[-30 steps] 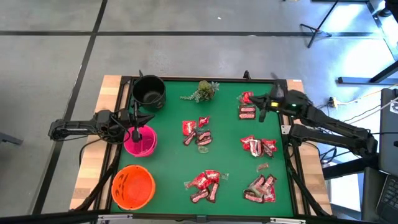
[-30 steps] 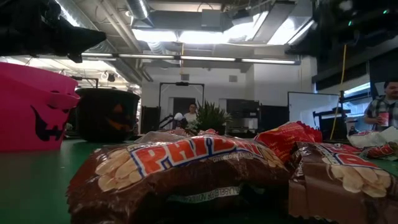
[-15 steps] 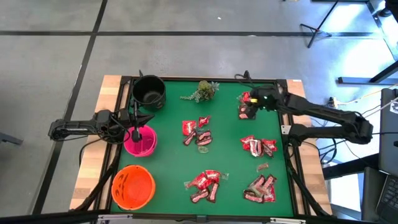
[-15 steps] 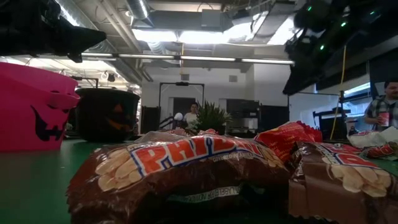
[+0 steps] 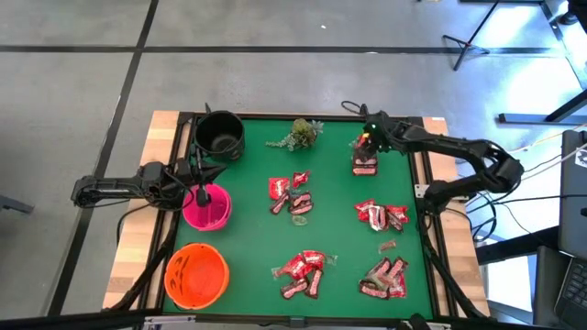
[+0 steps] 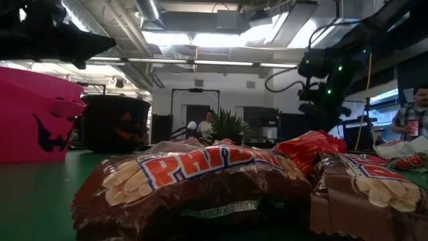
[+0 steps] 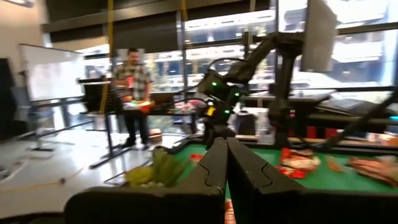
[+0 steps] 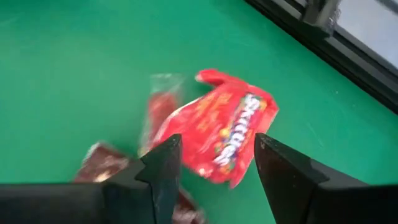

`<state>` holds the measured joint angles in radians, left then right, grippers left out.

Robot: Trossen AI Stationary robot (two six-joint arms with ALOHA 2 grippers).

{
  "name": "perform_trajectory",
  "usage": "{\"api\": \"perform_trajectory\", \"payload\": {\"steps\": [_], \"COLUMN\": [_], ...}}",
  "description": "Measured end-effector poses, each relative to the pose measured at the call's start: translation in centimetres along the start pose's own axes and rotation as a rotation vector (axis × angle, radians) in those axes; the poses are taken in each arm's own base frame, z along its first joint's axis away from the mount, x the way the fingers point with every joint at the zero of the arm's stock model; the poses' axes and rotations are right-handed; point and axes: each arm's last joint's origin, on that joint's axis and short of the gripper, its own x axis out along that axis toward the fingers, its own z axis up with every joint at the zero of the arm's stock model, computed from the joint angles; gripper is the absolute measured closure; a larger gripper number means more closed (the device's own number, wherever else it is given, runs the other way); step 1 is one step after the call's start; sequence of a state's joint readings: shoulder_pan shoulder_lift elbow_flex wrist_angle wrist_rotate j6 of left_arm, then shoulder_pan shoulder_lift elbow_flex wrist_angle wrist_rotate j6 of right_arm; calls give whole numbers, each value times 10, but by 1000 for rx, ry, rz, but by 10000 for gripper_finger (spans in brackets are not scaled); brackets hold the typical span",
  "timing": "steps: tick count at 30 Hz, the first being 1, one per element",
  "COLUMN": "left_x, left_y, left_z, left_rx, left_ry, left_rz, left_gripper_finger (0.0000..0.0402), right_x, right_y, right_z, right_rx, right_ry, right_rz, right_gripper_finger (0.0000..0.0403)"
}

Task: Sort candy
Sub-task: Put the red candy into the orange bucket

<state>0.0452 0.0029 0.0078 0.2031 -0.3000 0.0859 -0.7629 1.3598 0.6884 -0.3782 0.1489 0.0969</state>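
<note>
Candy lies in several small heaps on the green mat: red packets and brown bars at the far right, middle, right and near edge. My right gripper hangs open over the far-right heap, pointing down. In the right wrist view its fingers stand either side of a red Skittles packet that lies flat on the mat below, beside brown bars. My left gripper is shut with nothing in it, above the pink bowl.
A black bowl stands at the far left and an orange bowl at the near left. A green sprig lies by the far edge. Wooden strips border the mat. A person stands in the room beyond the table.
My right gripper has swung from the table's right edge toward the left and far edges. It has come down and now points down over the far-right candy heap. The candy has not moved.
</note>
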Motion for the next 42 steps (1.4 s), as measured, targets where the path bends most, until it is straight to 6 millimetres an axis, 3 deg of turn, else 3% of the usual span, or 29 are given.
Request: {"api": "perform_trajectory", "payload": {"steps": [3,7,15,19,25,28,33,42], "left_x": [0,0,2,2,5,9,19,48], "left_y": [1,2,2,2,2,2,2,-7], "left_z": [2,12,16,15,20,32,53,61], "left_rx": [23,24,28,25,9,22,61,120], "left_ry": [4,-2,12,21,46,83,153,281], "left_rz": [11,26,52,55,62,70,83,74], "left_gripper_finger": [396,360,280,263,256,256,256,256], "right_x": [13,26,42,44,44,40,24,-23], "right_y": [-10,-19,-17,-17,-18,-19,-20,-20], "right_z": [2,0,1,0,2,3,8,19], "right_rx": [44,69,63,64,55,44,48,63], "right_ry": [13,57,58,64,46,32,-32,-234], "right_rz": [10,-3,58,54,25,26,28,193], "right_gripper_finger": [205,194,194,239,354,389,380,394]}}
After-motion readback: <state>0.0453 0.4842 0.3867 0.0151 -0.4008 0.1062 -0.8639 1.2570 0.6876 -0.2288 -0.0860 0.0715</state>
